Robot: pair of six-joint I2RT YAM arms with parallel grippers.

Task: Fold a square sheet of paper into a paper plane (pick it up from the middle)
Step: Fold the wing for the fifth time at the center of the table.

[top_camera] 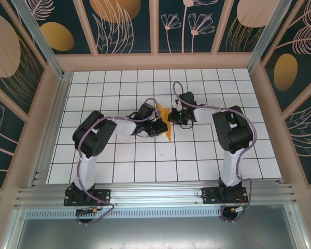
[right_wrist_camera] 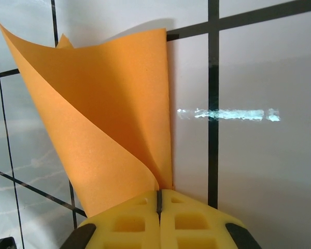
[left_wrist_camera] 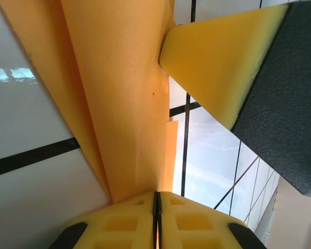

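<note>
On the white tiled surface [top_camera: 119, 166], near its middle, the orange sheet of paper [top_camera: 166, 126] lies (creased, one flap curling) between the arms. The left fingers [left_wrist_camera: 124, 223] and right fingers [right_wrist_camera: 192, 220] each clamp its edge.

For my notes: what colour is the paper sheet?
The paper sheet is plain orange, clearest in the right wrist view.

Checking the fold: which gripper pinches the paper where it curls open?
The right gripper: paper curls open above it; at the left gripper it lies in flat layers.
</note>
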